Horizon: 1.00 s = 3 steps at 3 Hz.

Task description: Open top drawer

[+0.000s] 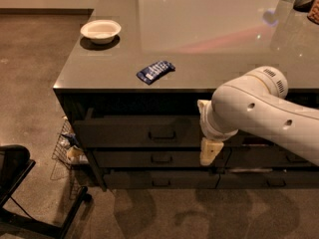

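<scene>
The top drawer (129, 131) is the wide dark-grey front just under the counter's edge, with a small rectangular metal pull (162, 134) at its middle. Its front stands out from the cabinet, and its dark inside shows above it. My white arm (259, 108) reaches in from the right. The gripper (210, 152) hangs cream-coloured below the wrist, in front of the drawer fronts. It is right of the pull, slightly lower, and apart from it.
A white bowl (100, 30) and a blue packet (155, 70) lie on the grey counter (209, 39). Two slimmer drawers (159, 159) sit below the top one, with narrower drawers (281, 158) to the right. A wire basket (70, 148) and a black chair base (20, 183) stand at left.
</scene>
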Available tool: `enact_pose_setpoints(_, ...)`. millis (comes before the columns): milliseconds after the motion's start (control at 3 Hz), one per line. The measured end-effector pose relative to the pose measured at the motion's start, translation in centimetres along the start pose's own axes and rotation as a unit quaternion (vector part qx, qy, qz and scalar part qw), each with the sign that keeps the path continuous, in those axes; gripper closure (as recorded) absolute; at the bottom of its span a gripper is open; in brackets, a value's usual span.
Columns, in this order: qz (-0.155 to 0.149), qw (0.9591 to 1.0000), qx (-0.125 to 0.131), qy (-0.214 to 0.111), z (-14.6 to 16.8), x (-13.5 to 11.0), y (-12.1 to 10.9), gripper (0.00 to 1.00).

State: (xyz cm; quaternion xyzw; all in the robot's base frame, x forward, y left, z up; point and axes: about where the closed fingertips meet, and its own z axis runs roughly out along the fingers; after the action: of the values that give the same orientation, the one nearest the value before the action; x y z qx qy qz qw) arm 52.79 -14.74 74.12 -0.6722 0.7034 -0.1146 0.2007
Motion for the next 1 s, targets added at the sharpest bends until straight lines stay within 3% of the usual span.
enact_pose_setpoints(333, -0.006, 0.9995, -0.030, 0.007, 4.2, 1.0, 0.2, 0.00)
enact_pose_setpoints(1000, -0.014, 0.9966, -0.081, 0.001, 9.4, 2.4, 0.1, 0.04)
